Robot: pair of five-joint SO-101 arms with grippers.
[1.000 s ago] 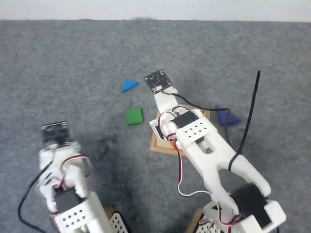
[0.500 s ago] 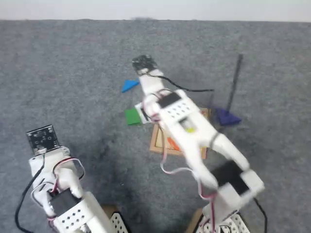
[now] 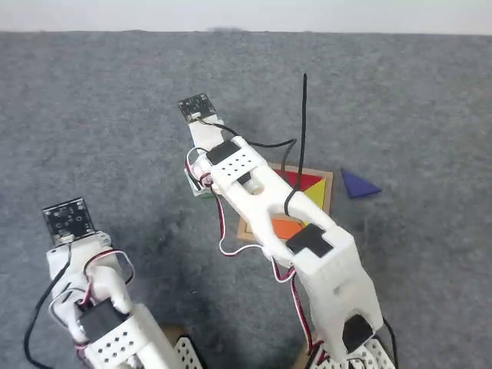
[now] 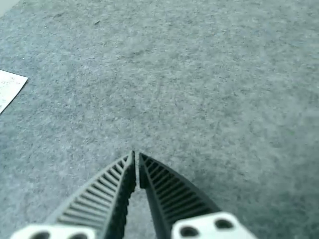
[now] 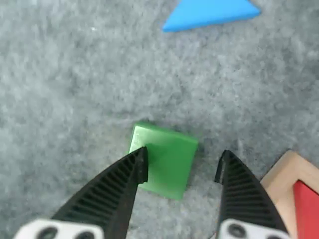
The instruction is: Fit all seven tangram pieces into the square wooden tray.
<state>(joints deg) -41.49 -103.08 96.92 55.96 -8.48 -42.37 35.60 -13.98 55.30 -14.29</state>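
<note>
The left arm (image 3: 100, 307) stands at the near left corner of the grey bench (image 3: 115, 100). In its wrist view, the left end effector (image 4: 136, 155) has its fingers together, tips almost meeting, with nothing between them, over bare bench surface. A white sheet (image 4: 9, 87) lies at the edge of that view.

The right arm (image 3: 269, 207) extends from the near right side toward the bench centre. The right end effector (image 5: 182, 162) has its fingers apart and straddles the green square (image 5: 167, 149), which lies flat on the bench. One fingertip overlaps one edge of the square; the other sits just past the opposite edge. Contact cannot be determined. The blue triangle (image 5: 209, 12) lies on the bench near the green square, apart from it.

The square wooden tray (image 3: 328, 192) lies beside the green square, partly under the right arm. A red piece (image 3: 301, 182) and an orange piece (image 3: 286, 228) lie inside it. A dark blue triangle (image 3: 358, 185) lies on the bench just beside the tray's right side, outside it.
</note>
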